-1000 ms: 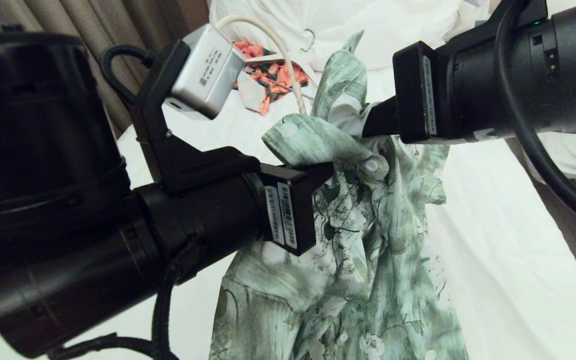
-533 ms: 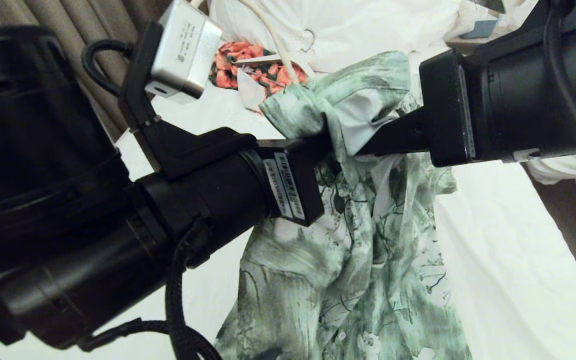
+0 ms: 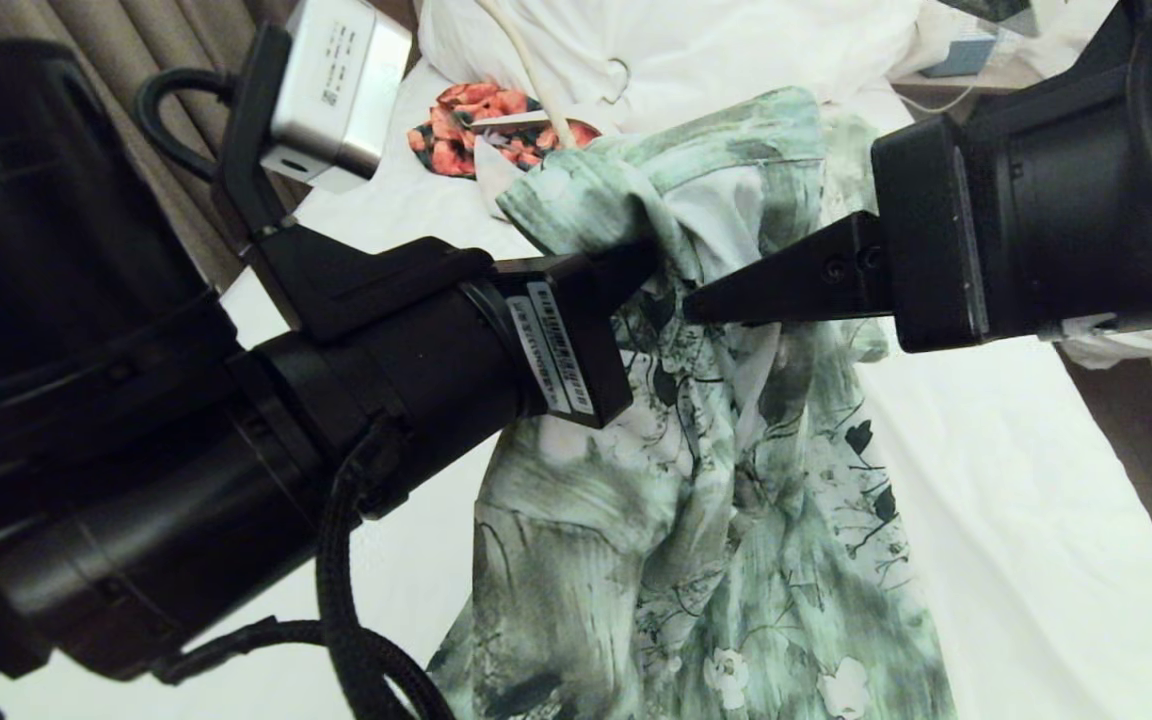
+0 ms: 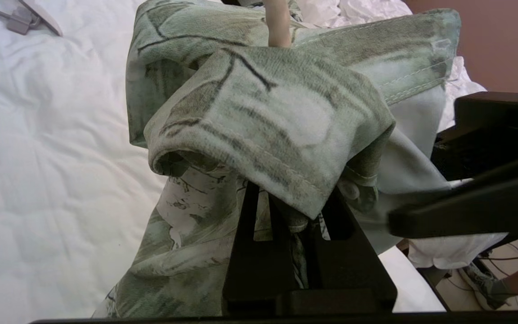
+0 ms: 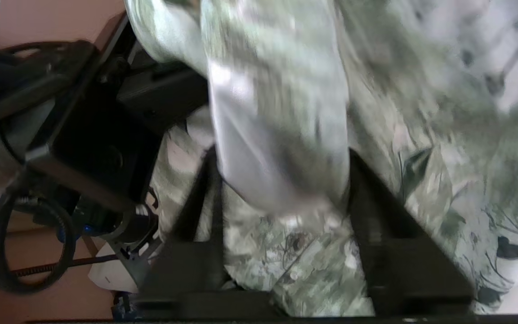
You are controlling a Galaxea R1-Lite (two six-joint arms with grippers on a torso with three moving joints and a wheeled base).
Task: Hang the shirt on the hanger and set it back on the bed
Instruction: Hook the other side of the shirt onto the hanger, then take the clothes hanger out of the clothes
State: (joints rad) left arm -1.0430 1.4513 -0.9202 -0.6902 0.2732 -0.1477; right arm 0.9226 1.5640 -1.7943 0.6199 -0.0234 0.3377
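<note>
Left of the shirt [image 3: 706, 480]: left gripper [image 3: 636, 280], jaws pinched tight on folded collar cloth, holding the garment up off the bed [image 3: 1016, 520], probably to keep the neck open for the hanger [image 3: 536, 80]. Above the shirt: cream hanger stem rising out of the fabric, so apparently partly threaded already. Beyond the shirt, up the bed: orange garment [image 3: 476, 130]. Right of the shirt: right gripper [image 5: 281, 180], jaws parted around loose cloth, not clamping. Further right of the shirt: bare sheet out to the bed edge, open room for laying down.
</note>
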